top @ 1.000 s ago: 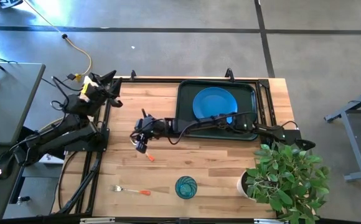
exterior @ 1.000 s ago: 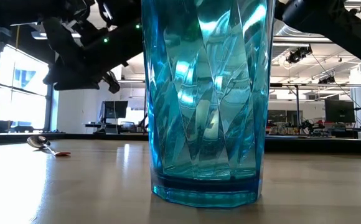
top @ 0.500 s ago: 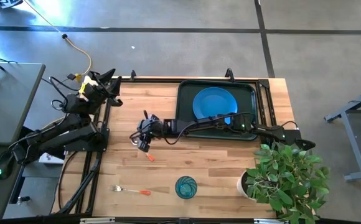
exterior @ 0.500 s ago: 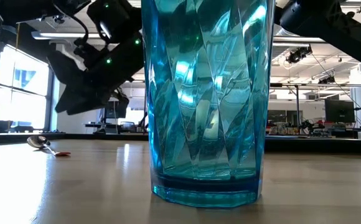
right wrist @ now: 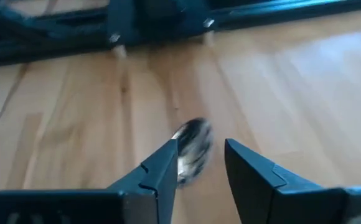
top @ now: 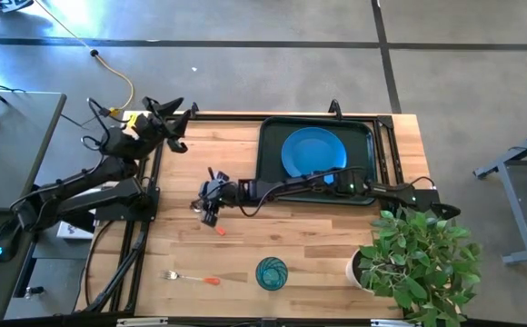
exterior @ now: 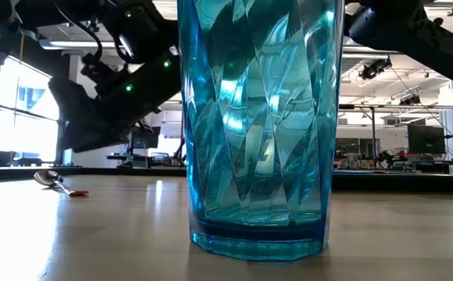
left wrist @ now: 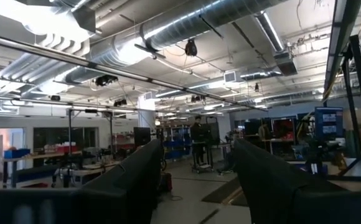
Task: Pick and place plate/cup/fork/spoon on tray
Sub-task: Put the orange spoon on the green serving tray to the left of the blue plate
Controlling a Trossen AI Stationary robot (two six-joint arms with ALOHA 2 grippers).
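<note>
The orange-handled spoon (top: 217, 228) lies flat on the wooden table left of the tray; its bowl shows in the right wrist view (right wrist: 192, 150) and the low view (exterior: 53, 180). My right gripper (top: 206, 209) (right wrist: 199, 163) is open and low over the spoon's bowl, which lies just ahead of its fingertips. The blue plate (top: 313, 152) lies on the dark tray (top: 270, 136). The fork (top: 191, 277) and the teal cup (top: 271, 272) (exterior: 262, 125) rest on the table near its front edge. My left gripper (top: 173, 116) (left wrist: 193, 180) is open and empty at the far left corner.
A potted plant (top: 418, 254) in a white pot stands at the near right corner. The right arm (top: 318, 180) reaches across the tray's near rim. Bare wood lies between the spoon and the fork.
My right gripper has come down and a little toward the near edge, closer over the spoon's bowl. My left gripper has shifted toward the right along the far edge and lifted. The spoon, fork, cup and plate have stayed where they were.
</note>
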